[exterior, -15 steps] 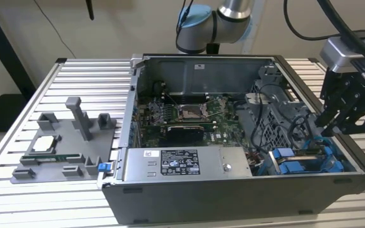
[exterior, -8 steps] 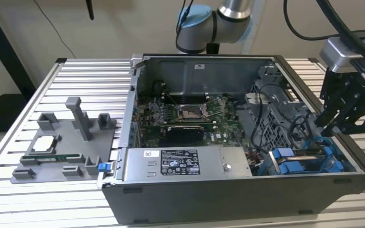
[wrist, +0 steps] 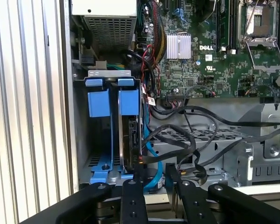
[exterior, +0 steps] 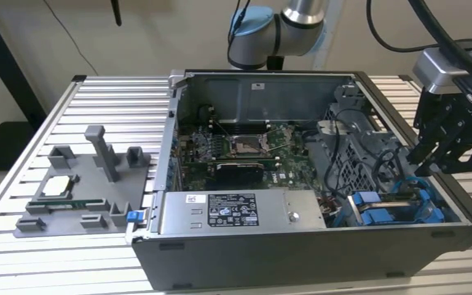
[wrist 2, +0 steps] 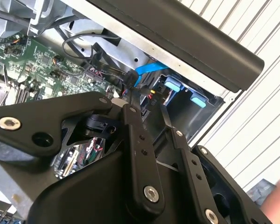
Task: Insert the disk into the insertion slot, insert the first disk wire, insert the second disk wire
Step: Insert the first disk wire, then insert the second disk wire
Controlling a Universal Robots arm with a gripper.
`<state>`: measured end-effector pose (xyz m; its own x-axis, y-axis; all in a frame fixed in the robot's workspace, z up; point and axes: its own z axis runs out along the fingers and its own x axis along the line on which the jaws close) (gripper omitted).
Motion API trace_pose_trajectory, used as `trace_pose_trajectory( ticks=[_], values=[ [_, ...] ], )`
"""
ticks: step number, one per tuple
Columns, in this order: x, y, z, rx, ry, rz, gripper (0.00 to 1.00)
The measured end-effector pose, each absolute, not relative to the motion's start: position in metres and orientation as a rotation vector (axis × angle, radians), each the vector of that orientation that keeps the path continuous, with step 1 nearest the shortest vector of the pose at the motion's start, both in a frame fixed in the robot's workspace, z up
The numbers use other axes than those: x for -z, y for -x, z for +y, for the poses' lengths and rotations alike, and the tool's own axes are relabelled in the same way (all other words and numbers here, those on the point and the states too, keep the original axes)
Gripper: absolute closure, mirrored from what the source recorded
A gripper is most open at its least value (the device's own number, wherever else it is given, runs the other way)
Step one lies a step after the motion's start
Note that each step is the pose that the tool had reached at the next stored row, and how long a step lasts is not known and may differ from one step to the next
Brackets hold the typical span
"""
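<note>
the disk (wrist: 130, 135) sits edgewise in the insertion slot (wrist: 84, 140), long axis running straight away from the gripper (wrist: 153, 170); fingers (wrist: 133, 186) narrowly parted astride a blue cable (wrist: 154, 179), gripping nothing.

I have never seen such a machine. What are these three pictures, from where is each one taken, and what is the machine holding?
This is a robot arm working over an open computer case on a ribbed metal table. The exterior view comes from a camera off the arm; both wrist views come from cameras riding on the arm, looking past its gripper into the case. On the exterior view's left, a grey tray carries small parts. In the first wrist view the disk sits in the insertion slot, a blue wire beside it. The black fingers stand apart and seem to hold nothing.
</note>
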<state>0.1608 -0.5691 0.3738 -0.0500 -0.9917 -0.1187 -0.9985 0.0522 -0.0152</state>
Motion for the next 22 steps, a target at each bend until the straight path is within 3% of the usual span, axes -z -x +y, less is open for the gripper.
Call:
trace_pose_trajectory(
  ticks=[5,11,22],
  values=[
    [-0.374,-0.161,-0.569,-0.108,2.095,2.205,0.0],
    [-0.375,-0.171,-0.569,-0.15,2.071,2.181,0.0],
    [-0.367,-0.176,-0.567,-0.15,2.064,2.187,0.0]
  ],
)
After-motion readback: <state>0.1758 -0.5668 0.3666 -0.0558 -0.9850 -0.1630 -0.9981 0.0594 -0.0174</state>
